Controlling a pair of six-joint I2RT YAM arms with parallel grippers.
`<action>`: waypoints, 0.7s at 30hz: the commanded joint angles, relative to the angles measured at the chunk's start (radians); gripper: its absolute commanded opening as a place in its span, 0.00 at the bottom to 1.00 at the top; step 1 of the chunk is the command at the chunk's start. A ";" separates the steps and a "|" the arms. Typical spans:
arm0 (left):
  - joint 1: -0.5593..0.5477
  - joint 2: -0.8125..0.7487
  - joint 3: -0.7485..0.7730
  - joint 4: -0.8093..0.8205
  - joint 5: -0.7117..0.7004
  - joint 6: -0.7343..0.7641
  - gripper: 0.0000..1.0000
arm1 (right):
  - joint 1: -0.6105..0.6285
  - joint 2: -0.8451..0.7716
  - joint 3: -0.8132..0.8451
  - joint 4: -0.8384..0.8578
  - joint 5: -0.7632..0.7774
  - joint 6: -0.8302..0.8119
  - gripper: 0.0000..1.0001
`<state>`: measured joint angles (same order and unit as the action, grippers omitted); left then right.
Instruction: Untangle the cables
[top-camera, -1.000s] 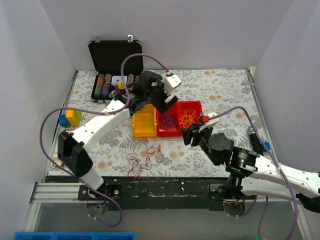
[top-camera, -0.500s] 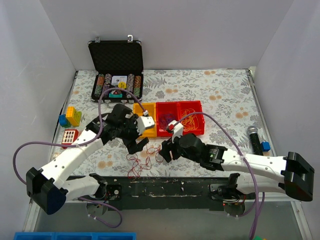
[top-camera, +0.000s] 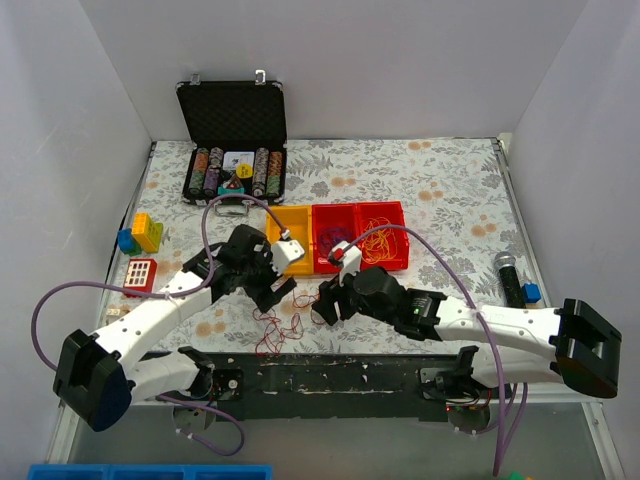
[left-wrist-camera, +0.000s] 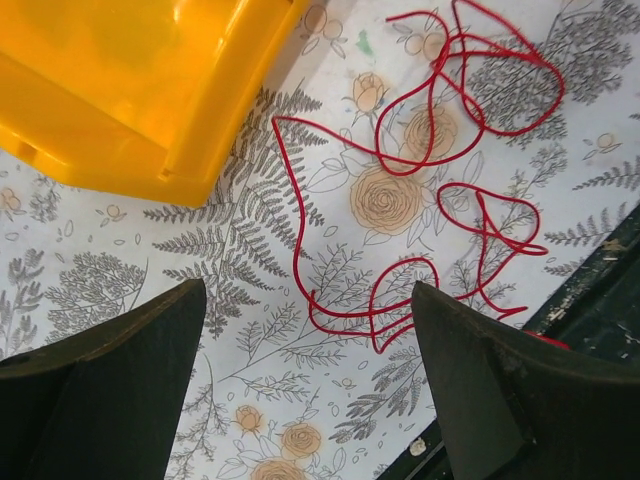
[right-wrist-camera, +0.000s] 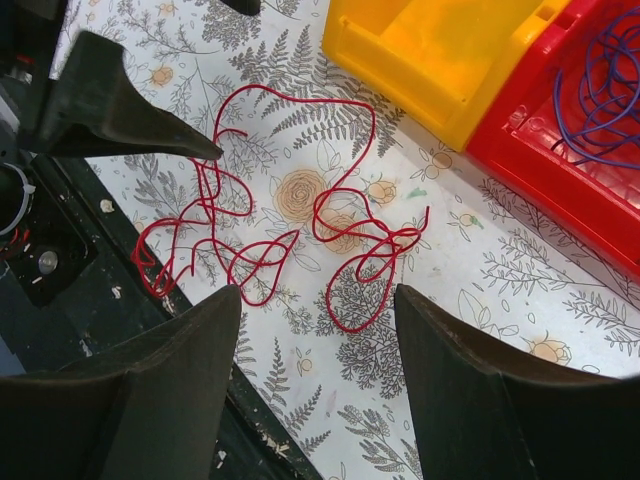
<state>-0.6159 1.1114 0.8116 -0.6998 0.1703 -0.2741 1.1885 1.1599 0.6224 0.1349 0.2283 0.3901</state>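
The left hand (left-wrist-camera: 302, 298) and the right hand (right-wrist-camera: 318, 295) have their fingers spread apart and hold nothing. The red cables (right-wrist-camera: 385, 238) lie on the bench (left-wrist-camera: 120, 260), just under both hands. If both hands pull one loop, the knot may tighten.

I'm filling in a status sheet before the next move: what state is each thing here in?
left gripper: open, above the red cables, holding nothing.
right gripper: open, above them too, holding nothing.
red cables: tangled, lying loose on the table.
yellow bin: nothing visible inside.
middle red bin: holds purple cables.
right red bin: holds orange cables.
black case: lid open, upright.
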 joint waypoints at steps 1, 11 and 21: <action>0.018 -0.013 -0.074 0.089 -0.051 -0.017 0.83 | -0.001 0.004 -0.023 0.066 -0.014 -0.002 0.71; 0.058 -0.013 -0.129 0.213 0.003 0.068 0.60 | -0.006 0.026 -0.032 0.072 0.002 -0.011 0.71; 0.061 -0.042 -0.129 0.183 0.138 0.131 0.14 | -0.046 0.037 -0.087 0.118 -0.012 0.012 0.71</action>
<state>-0.5587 1.1175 0.6819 -0.5232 0.2535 -0.1879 1.1622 1.1885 0.5613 0.1875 0.2249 0.3901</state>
